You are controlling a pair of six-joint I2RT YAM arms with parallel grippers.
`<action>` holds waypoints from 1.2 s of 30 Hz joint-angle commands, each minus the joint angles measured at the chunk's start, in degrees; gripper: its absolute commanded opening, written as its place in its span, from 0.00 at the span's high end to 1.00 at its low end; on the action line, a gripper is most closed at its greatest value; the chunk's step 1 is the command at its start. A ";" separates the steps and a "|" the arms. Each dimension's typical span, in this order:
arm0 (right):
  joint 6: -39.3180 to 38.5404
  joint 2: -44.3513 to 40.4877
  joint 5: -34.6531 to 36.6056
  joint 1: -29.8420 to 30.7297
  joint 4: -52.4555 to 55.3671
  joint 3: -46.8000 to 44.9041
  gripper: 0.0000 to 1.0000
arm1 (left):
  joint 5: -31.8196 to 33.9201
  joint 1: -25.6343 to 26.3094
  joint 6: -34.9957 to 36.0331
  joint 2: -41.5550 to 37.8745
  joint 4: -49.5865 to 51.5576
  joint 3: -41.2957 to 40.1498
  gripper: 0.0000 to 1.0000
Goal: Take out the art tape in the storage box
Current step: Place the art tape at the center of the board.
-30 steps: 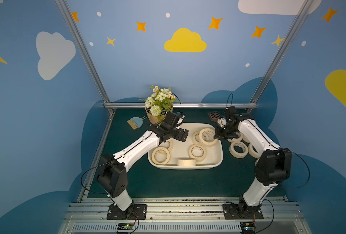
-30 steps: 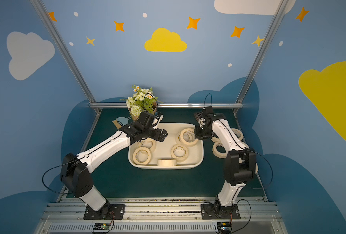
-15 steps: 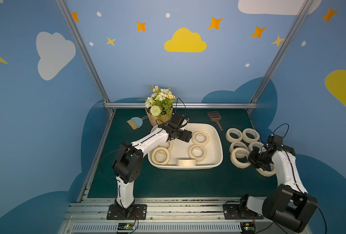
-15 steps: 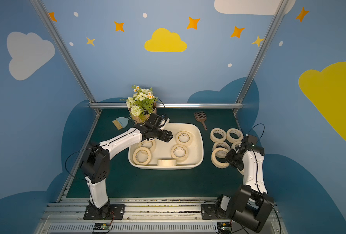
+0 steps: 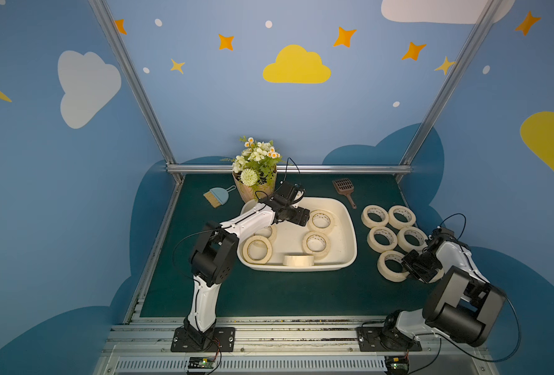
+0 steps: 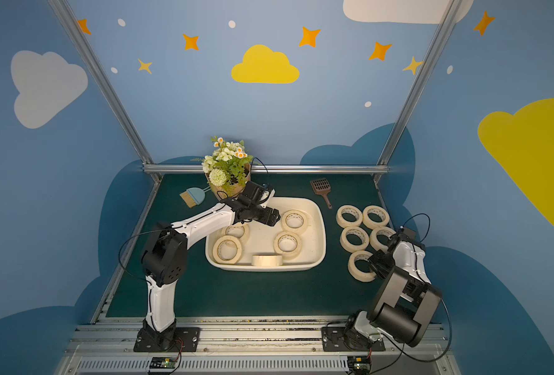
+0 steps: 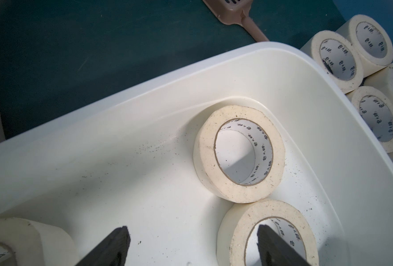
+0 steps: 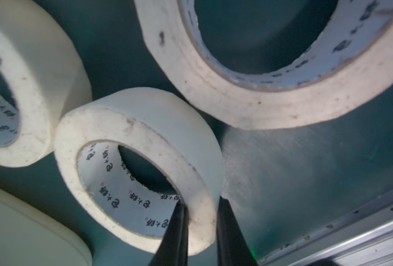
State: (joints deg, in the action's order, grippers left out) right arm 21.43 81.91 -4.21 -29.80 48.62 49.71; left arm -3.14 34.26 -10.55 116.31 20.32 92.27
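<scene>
Both arms have shifted since a second ago: then the right gripper (image 8: 200,216) hung over the storage box (image 5: 350,227); now it sits low at the right edge of the mat, its two dark fingers (image 8: 177,230) pinching the wall of one art tape roll (image 8: 140,165), one finger inside the core, one outside; the left arm's elbow has drawn in toward its base, and the left gripper (image 7: 193,244) hangs inside the box, jaws spread wide and holding nothing, one tip over the core of a flat-lying roll (image 7: 269,232).

Rolls are thick cream-beige rings, matte and papery, flecked with dark specks; pale cardboard cores printed with small dark marks.

Five rolls lie in the box in both top views: four flat, one (image 5: 298,259) on edge against the near wall; one of the flat ones (image 7: 239,154) rests by the far right corner.

Outside, a cluster of rolls (image 5: 389,227) lies flat on the dark green mat (image 5: 269,292), right of the box and touching one another.

Box is smooth glossy cream-white plastic, shallow, rounded corners, flared rim, floor dusted with dark grit.
</scene>
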 commanded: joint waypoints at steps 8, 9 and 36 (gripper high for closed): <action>-1.22 7.01 -1.57 -0.04 -7.99 -0.42 1.00 | -0.20 -0.21 0.08 1.28 0.85 2.34 0.10; -1.28 6.95 -0.94 0.01 -8.14 -0.84 1.00 | -0.26 -0.18 0.04 1.65 0.78 2.54 0.10; -1.98 -4.82 2.95 26.15 9.12 21.14 0.15 | -3.92 2.19 0.39 14.89 8.87 17.95 0.14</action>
State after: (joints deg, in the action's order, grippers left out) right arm 20.49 77.17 -2.90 -5.26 52.16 68.03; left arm -6.07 36.07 -10.70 129.27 25.21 107.90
